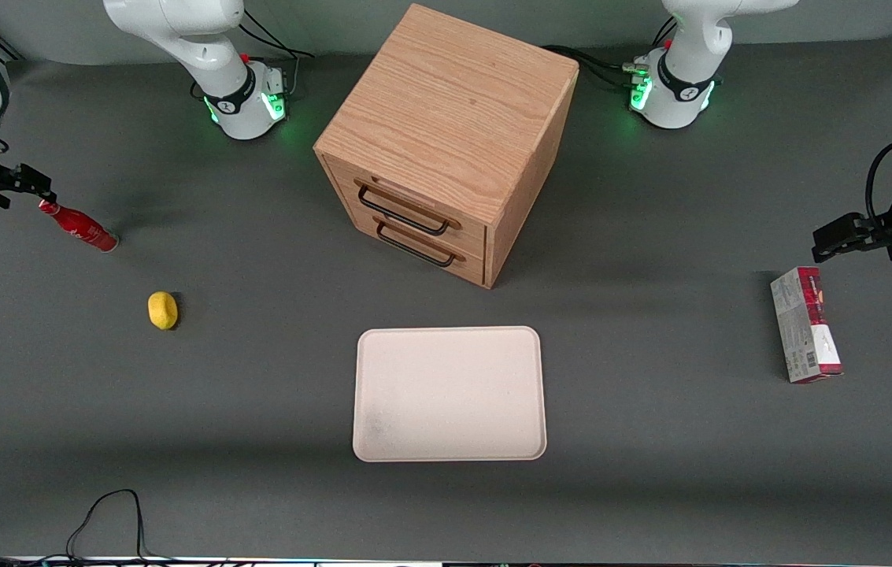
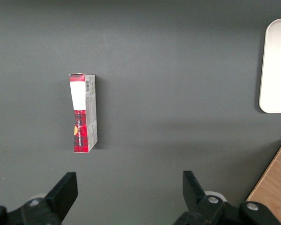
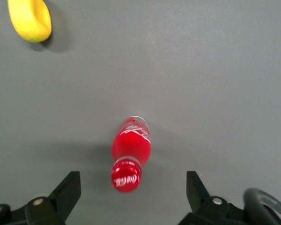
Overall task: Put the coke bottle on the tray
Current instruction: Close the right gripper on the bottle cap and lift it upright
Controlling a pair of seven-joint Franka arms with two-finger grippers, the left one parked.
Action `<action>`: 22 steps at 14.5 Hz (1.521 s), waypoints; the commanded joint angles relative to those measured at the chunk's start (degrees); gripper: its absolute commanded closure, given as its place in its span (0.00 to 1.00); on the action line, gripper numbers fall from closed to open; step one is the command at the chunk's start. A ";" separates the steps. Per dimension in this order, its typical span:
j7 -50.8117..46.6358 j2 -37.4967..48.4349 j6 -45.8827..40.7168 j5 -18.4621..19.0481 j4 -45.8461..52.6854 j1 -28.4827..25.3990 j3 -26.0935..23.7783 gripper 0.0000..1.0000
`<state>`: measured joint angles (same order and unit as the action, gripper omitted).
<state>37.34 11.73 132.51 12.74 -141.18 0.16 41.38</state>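
The coke bottle (image 1: 77, 226), slim and red with white script, stands upright on the grey table toward the working arm's end. In the right wrist view I look down on its red cap and shoulder (image 3: 130, 157). My right gripper (image 1: 30, 186) hangs just above the cap, open and empty, and its two black fingers (image 3: 68, 190) stand wide on either side of the cap without touching it. The pale cream tray (image 1: 449, 394) lies flat and empty in front of the drawer cabinet, nearer to the front camera. Its edge also shows in the left wrist view (image 2: 276, 65).
A yellow lemon-like object (image 1: 163, 309) lies nearer to the front camera than the bottle; it also shows in the right wrist view (image 3: 30, 19). A wooden drawer cabinet (image 1: 446, 134) stands mid-table. A red-and-grey carton (image 1: 805, 335) lies toward the parked arm's end. A black cable (image 1: 111, 512) loops at the table's near edge.
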 commanded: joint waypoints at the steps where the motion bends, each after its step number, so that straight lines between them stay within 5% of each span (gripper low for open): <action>1: 1.16 -2.75 3.63 0.53 -1.38 -0.60 0.63 0.00; 10: 3.45 -3.73 2.15 0.36 -1.56 -0.51 0.80 0.00; 12: 3.45 -3.55 1.70 0.27 -1.56 -0.60 0.80 0.16; 14: 3.62 -3.55 1.44 0.35 -1.47 -0.60 0.80 0.49; 17: 3.62 -3.55 1.44 0.36 -1.47 -0.60 0.80 0.83; 19: 3.62 -3.55 1.35 0.36 -1.47 -0.69 0.80 0.92; 22: 3.45 -3.03 0.39 0.27 -0.94 -0.69 0.11 0.92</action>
<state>39.59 7.43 134.38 12.72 -142.54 -0.05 41.48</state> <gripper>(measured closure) 0.683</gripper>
